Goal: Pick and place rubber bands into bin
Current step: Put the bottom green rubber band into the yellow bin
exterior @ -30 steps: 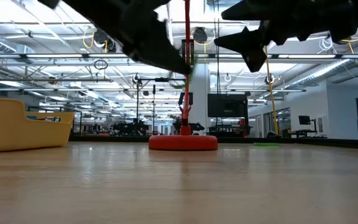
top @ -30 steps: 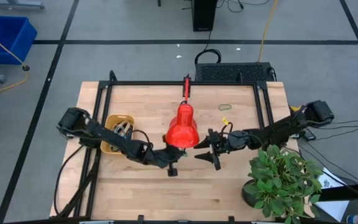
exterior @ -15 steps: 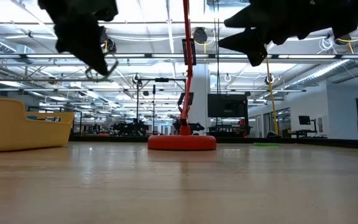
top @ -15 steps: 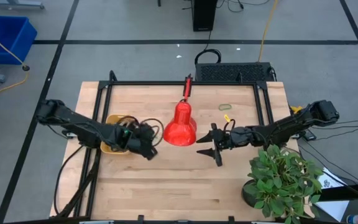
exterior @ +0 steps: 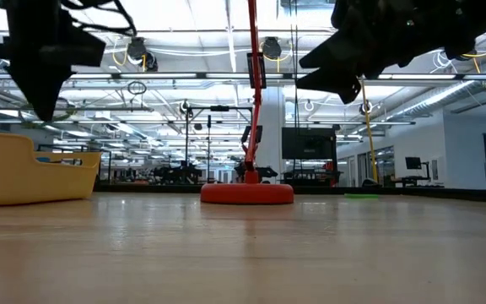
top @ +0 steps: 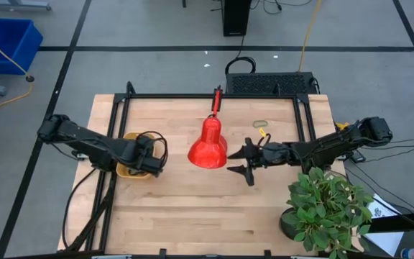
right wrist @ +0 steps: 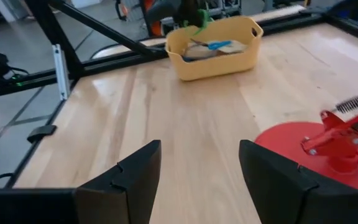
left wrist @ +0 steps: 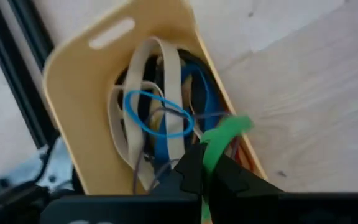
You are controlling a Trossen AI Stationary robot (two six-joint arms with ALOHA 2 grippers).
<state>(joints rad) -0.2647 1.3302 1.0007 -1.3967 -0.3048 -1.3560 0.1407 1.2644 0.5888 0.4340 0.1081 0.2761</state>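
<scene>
- The left gripper hangs over the bin by the table's left edge, its fingers pinched on a green rubber band.
- Release only once the band is inside the rim, among the bands already there.
- The right gripper, spread wide and empty, waits beside the red lamp; a loose band lies near the far edge.

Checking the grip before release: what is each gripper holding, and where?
The left gripper pinches a green rubber band by its near end, above the bin. The right gripper holds nothing.

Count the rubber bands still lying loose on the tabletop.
1: a green band, right of the red lamp. Others may be hidden under the arms.
</scene>
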